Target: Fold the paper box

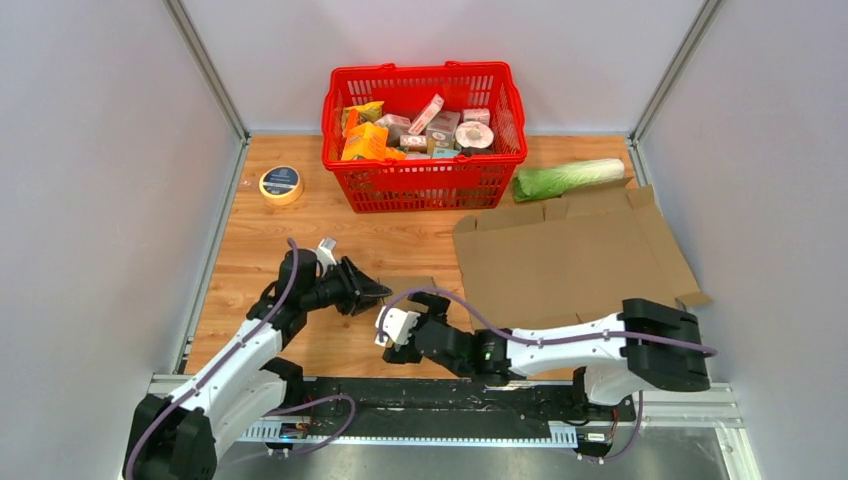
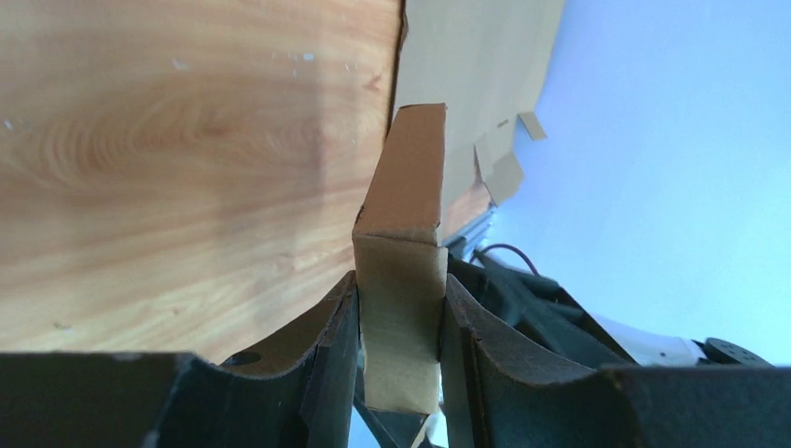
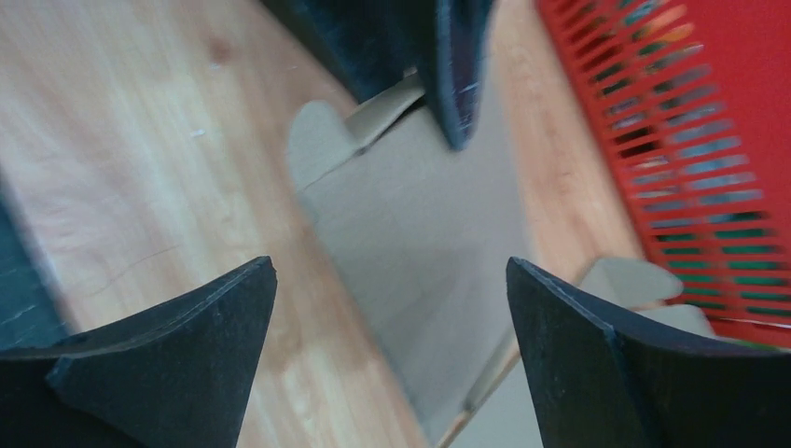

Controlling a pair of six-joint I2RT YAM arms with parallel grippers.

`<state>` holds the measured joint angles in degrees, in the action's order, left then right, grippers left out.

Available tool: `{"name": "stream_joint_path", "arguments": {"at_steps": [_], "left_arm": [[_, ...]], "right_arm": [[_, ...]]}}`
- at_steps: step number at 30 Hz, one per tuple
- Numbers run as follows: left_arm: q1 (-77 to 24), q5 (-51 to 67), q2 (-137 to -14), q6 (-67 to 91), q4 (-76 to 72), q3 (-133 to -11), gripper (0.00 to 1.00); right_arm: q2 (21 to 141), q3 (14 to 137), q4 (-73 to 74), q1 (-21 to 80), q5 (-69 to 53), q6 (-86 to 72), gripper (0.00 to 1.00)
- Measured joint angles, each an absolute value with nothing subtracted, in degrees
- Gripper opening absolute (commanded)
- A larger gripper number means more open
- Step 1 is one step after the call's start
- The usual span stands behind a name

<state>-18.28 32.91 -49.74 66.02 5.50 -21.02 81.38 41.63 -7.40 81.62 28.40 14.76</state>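
left arm (image 1: 245, 350): reaching forward-right | black left gripper (image 2: 399, 303): clamped on small brown cardboard box (image 2: 403, 187) | right arm (image 1: 560, 340): stretched left, low | black right gripper (image 3: 392, 266): jaws wide, empty

Top view: the paper box (image 1: 411, 285) is largely covered by the left pincer (image 1: 378, 292) and the right arm (image 1: 450, 335). Labels in the basket (image 1: 425, 185) are too small to read. Right wrist view: blurred throughout.

LIGHTING AND IMAGE QUALITY

Top view: I get bright, even overhead light; shadows on the table (image 1: 250, 250) are soft. Right wrist view: blurred throughout, red basket (image 3: 709, 140) smeared. Left wrist view: paper box (image 2: 401, 243) sharp at centre, wall (image 2: 672, 140) washed pale blue.
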Motion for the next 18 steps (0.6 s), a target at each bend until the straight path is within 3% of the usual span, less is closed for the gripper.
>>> {"name": "stream_joint_path", "arguments": {"at_steps": [5,11,13,18], "left_arm": [[-18.2,35.92,-44.6,72.14,4.84,-16.25,0.41],[-18.0,37.28,-42.17,76.95,3.68,-14.04,0.41],[-17.96,37.93,-41.71,78.0,2.9,-14.02,0.42],[-17.89,38.79,-42.22,79.15,0.95,-14.02,0.58]], "right_arm": [[89.89,38.48,-27.75,85.47,45.15,29.02,0.93],[95.29,33.26,-46.52,87.79,53.67,42.0,0.76],[95.15,32.82,-48.69,88.38,54.61,43.11,0.65],[92.2,32.27,-47.4,88.95,54.46,41.91,0.46]]}}
